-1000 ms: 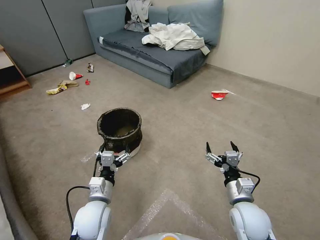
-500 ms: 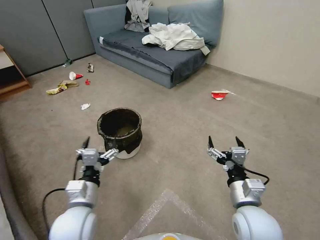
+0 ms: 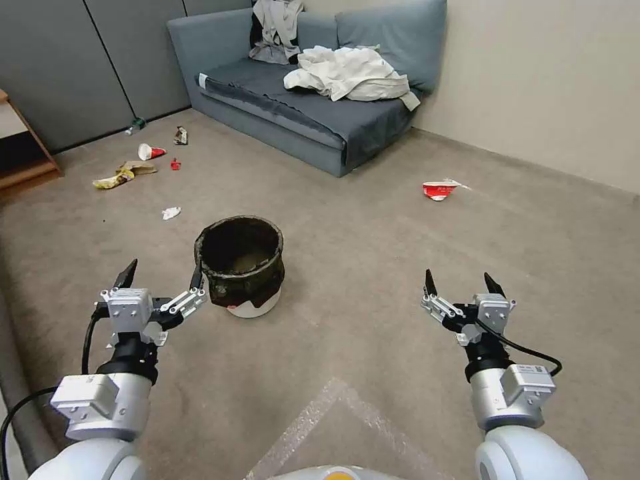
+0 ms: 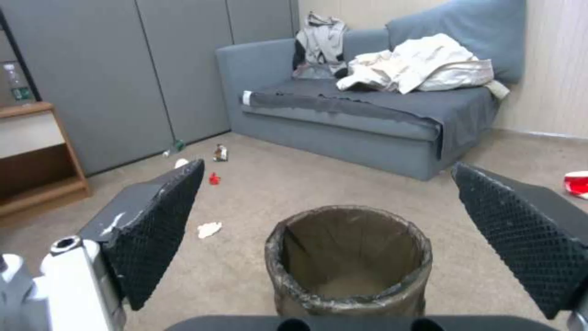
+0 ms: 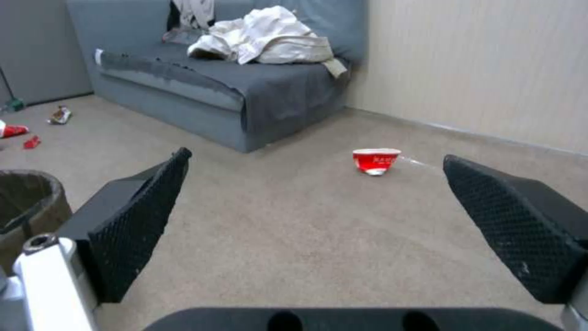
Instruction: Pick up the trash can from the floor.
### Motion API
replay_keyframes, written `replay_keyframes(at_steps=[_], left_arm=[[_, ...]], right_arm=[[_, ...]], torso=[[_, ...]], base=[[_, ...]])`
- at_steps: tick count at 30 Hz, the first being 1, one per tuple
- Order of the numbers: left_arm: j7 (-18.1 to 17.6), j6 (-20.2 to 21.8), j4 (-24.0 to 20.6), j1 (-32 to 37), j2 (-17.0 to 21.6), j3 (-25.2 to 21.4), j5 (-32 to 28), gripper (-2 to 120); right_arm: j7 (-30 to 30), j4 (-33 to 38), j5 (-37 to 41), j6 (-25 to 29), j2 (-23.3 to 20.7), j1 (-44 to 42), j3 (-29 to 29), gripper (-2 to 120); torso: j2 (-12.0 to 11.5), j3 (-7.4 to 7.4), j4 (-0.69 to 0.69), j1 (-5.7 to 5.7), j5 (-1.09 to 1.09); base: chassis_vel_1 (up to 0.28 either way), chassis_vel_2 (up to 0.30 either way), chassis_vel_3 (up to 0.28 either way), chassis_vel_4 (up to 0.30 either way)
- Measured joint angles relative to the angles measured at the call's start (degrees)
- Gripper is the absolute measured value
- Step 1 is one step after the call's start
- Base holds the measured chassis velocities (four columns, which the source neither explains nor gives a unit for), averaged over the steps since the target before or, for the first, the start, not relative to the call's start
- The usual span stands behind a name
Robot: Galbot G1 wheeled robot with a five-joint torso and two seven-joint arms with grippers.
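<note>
- Since a second ago the left gripper (image 3: 162, 279) has drawn back from the trash can's near wall and swung out to the robot's left, while the right gripper (image 3: 464, 283) has drifted slightly outward and nearer the robot; the bin itself has not shifted.
- Upright on the floor (image 3: 373, 267), the trash can (image 3: 240, 267) stands ahead of the robot and a little to its left, its black bag folded over the rim and a strip of white wall showing at the bottom.
- From the left wrist view the bin (image 4: 349, 262) sits between and beyond the two black textured fingers (image 4: 162, 230), its open mouth plainly visible.
- That left gripper hangs with its jaws spread wide; in the head view its inner finger tip lies just beside the bin's rim (whether it touches cannot be told).
- Well apart to the right, the right gripper hovers over bare carpet, fingers (image 5: 138, 230) likewise spread and holding nothing; the bin's rim (image 5: 25, 202) shows at the edge of its wrist view.
- Farther off, a red paper cup (image 3: 439, 190) lies on its side near the wall.
- Scattered litter (image 3: 127, 172) sits on the carpet to the far left.
- At the back stands a grey sofa (image 3: 320, 120) with crumpled white cloth (image 3: 347, 75) heaped on it.
</note>
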Motion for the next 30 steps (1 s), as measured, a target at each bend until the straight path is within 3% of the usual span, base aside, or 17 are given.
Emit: replay_keyframes(at_steps=[30], left_arm=[[1.15, -2.40, 2.02, 0.70, -0.13, 0.19, 1.15, 100]], right_arm=[[-0.08, -0.63, -0.24, -0.12, 0.25, -0.13, -0.27, 100]], torso=[[0.00, 0.00, 0.01, 0.00, 0.00]], base=[[0.027, 0.030, 0.031, 0.029]])
